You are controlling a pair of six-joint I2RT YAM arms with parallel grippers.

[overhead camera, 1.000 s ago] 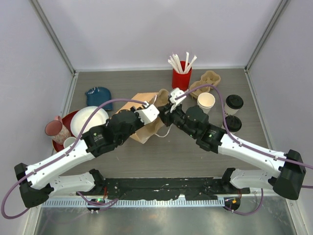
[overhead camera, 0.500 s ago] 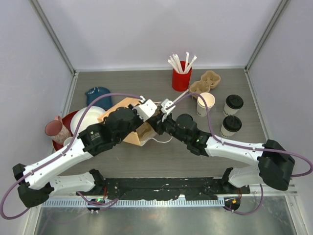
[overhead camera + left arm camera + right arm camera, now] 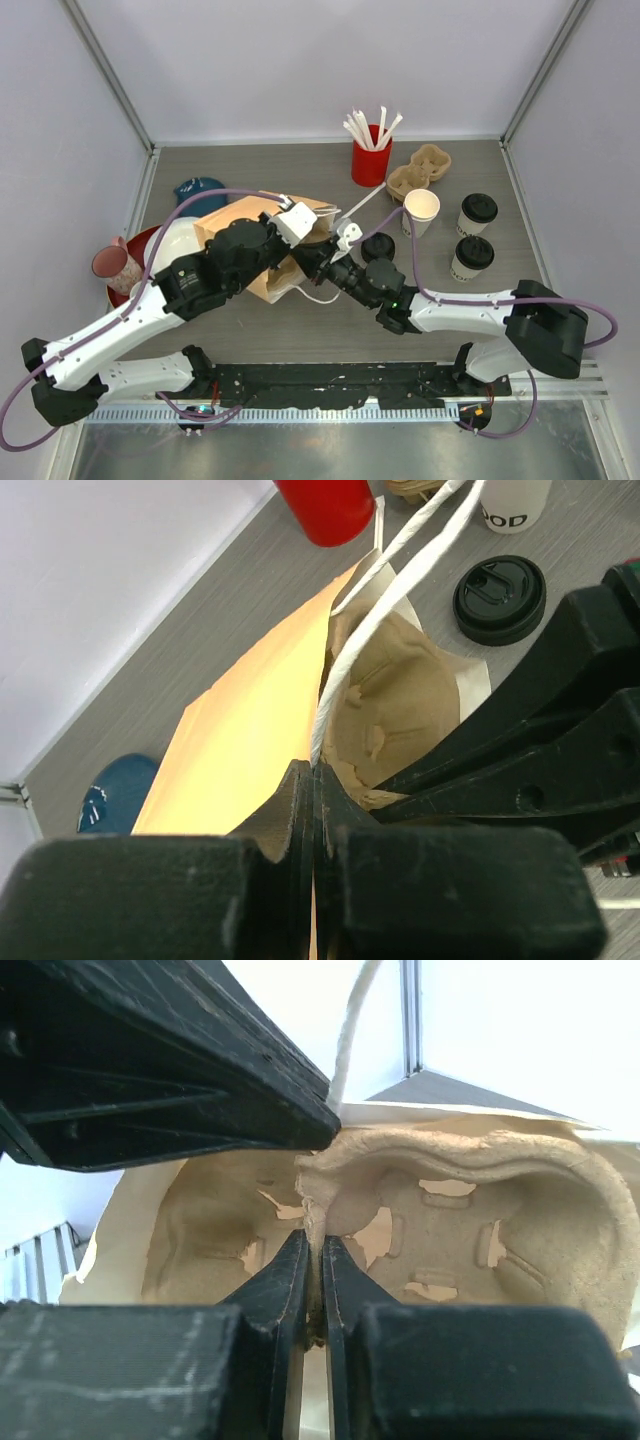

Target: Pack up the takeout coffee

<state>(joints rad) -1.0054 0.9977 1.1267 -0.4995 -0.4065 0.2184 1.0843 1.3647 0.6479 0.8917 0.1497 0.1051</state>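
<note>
I have the two takeout coffees standing upright on the table at the right side: the far lidded cup (image 3: pixel 478 213) and the near lidded cup (image 3: pixel 471 256), close beside each other, black sip lids on top, long axes vertical. Both are well apart from either pincer. In the overhead view they lie off to the robot's right of the right gripper (image 3: pixel 312 1248), at about the same depth on the table, with a plain lidless cup (image 3: pixel 421 211) and a loose black lid (image 3: pixel 378 246) in between. The right arm is plainly the nearer one, and the left arm would have to cross the bag to reach them. Neither pincer is free, though. My right gripper's jaws stand narrow, pinched on a thin upright wall of the pulp carrier (image 3: pixel 450 1210), which sits inside the mouth of the paper bag (image 3: pixel 232 222). My left gripper (image 3: pixel 314 778) is closed tight on the bag's white cord handle (image 3: pixel 400 555), holding the mouth up toward the right arm. No cup is in the carrier yet, so I judge the packing itself has not begun. The coming move, as I read it, calls for the right jaws to let the carrier go, widen, and swing right to take the near cup from the side while the left keeps the bag open.
</note>
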